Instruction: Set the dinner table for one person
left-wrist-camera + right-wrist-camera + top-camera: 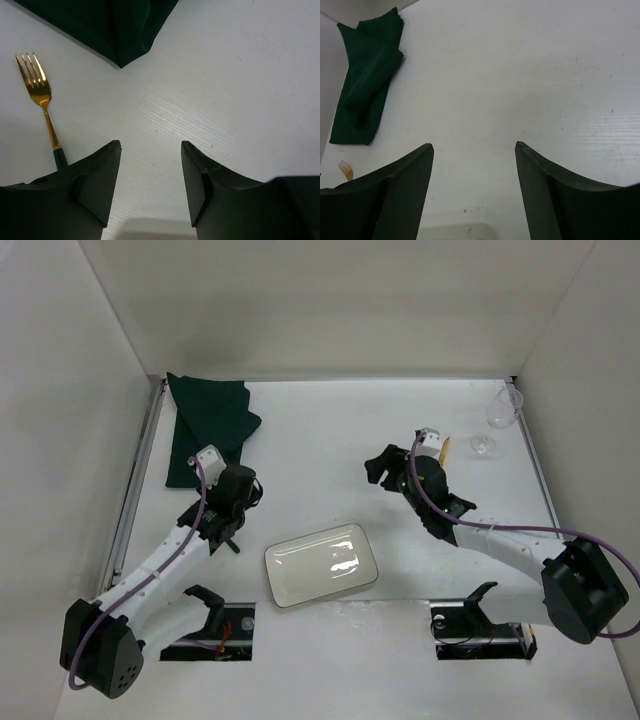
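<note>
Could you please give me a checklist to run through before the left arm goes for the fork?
1. Left gripper open and empty: ok.
2. Fork lined up between its fingers: not ok, it lies off to one side of them.
3. Fork free of the cloth: ok, they lie apart.
4. Right gripper open, away from the fork: ok.
5. Glass upright: ok.

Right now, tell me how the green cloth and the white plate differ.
The green cloth is dark, soft and rumpled; the white plate is pale, glossy and rigid. The cloth lies at the far left corner, the plate near the front edge, about centred. The cloth's outline is uneven, the plate's a neat rounded rectangle. Both rest on the dinner table.
</note>
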### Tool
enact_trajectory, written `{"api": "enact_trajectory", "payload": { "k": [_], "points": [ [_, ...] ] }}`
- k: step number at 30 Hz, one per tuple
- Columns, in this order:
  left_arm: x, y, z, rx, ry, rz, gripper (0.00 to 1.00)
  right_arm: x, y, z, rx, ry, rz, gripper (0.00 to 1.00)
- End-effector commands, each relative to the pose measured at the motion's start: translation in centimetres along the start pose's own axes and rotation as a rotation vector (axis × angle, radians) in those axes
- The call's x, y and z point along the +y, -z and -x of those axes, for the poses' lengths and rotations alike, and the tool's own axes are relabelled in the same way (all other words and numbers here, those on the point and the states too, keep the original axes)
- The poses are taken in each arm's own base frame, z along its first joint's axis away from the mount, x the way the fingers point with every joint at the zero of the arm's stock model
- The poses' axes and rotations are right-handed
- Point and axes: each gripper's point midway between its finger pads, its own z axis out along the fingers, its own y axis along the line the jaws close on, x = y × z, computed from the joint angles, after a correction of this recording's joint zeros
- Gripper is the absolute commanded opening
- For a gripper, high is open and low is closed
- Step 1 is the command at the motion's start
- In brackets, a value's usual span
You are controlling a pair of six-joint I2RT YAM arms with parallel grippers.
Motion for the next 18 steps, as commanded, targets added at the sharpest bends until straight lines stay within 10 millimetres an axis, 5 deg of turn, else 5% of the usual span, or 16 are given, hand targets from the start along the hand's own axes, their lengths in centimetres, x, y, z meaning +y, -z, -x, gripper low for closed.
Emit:
{"api": "enact_trajectory", "payload": {
  "k": [1,9,15,18],
  "points": [
    [-1.3,0.1,0.6,-0.004,0.026,-0.045,0.5,1.3,-0.2,1.2,-0.044,-0.028,0.046,0.72],
    [-3.2,0.0,2.6,-0.043,0.059,-0.087,0.5,2.0,0.0,1.0,-0.029,-0.032,0.091,0.64],
    [-5.0,-1.2,3.8,-0.057,0.117,-0.093,0.5,2.3,0.4,0.8,-0.017,-0.027,0.132,0.16],
    [-6.3,-1.7,6.2,-0.101,0.187,-0.107,0.5,2.5,0.6,0.8,-0.007,-0.029,0.148,0.11]
  ]
}}
